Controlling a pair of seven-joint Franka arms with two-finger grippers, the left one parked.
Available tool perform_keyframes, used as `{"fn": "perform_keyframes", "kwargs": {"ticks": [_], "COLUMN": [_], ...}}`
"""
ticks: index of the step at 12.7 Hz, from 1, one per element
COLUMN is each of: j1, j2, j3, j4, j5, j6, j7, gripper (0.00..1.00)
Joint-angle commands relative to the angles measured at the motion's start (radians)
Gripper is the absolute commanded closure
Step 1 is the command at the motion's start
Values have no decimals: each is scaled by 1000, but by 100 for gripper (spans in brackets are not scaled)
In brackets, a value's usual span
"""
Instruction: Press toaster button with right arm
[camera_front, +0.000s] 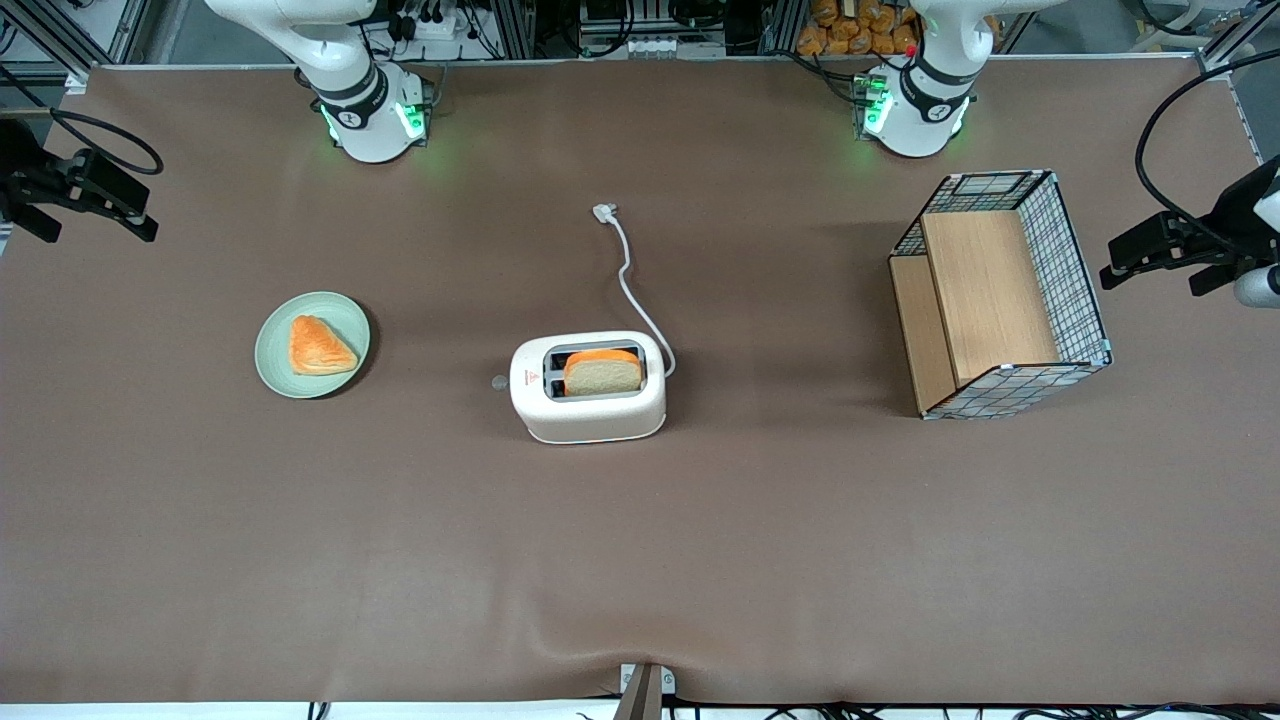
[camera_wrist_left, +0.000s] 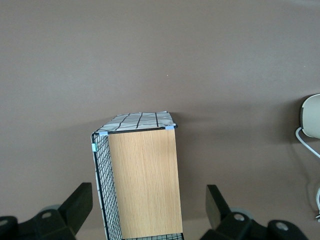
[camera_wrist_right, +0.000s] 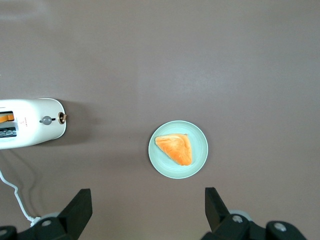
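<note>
Gripper (camera_wrist_right: 148, 210) spread wide, empty, hovering high above the table (camera_front: 300, 560) near the green plate (camera_wrist_right: 200, 160) with its pastry (camera_wrist_right: 175, 149). Toaster (camera_front: 588, 400) mid-table, well apart, bread (camera_front: 603, 372) in one slot, toaster button (camera_front: 499, 381) facing the plate.

A wire basket (camera_wrist_left: 137, 180) sits on the brown table (camera_wrist_left: 150, 60), seen from above. Its black grid wall (camera_wrist_left: 102, 190) runs along one side of a light wooden panel (camera_wrist_left: 145, 182), and a tilted grid end (camera_wrist_left: 137, 121), edged with pale blue corner pieces, closes the panel's upper end. Toward the working arm's end of the table, a rounded white piece of the toaster (camera_wrist_left: 311, 117) shows at the frame's edge, with its white cord (camera_wrist_left: 310, 147) curving away just beside it.
</note>
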Motion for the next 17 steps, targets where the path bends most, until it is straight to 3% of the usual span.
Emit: {"fn": "perform_keyframes", "kwargs": {"ticks": [1, 17], "j1": [-2, 11], "j2": [12, 12], "j3": [5, 0], "j4": [21, 21], "j5": [-11, -11], "j6": [-16, -38], "j7": [10, 14], "gripper": [0, 0]}}
